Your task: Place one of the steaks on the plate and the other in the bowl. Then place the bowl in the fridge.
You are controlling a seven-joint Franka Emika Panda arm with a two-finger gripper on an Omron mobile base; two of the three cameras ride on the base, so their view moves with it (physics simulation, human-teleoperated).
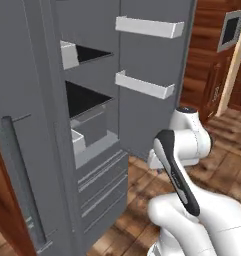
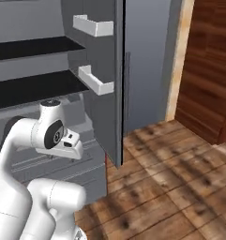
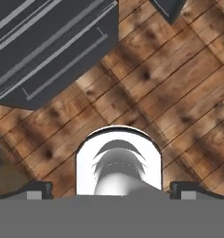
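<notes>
In front of open fridge (image 1: 92, 75): we see dark shelves and white door bins (image 1: 147, 85), no bowl on any visible shelf. Steaks, plate and bowl lie outside these views, so we cannot place them. We judge the task at a travel stage, no item in hand. Arm folded low and tucked, hand pointing down at wooden floor (image 3: 178, 93) beside fridge's lower drawers (image 3: 48, 46). Gripper (image 3: 111, 190) fingertips spread wide, nothing between them. Next move, we judge: reach the counter items.

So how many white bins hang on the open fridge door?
2: an upper bin and a lower bin, one above the other on the door. Others may be out of frame.
</notes>
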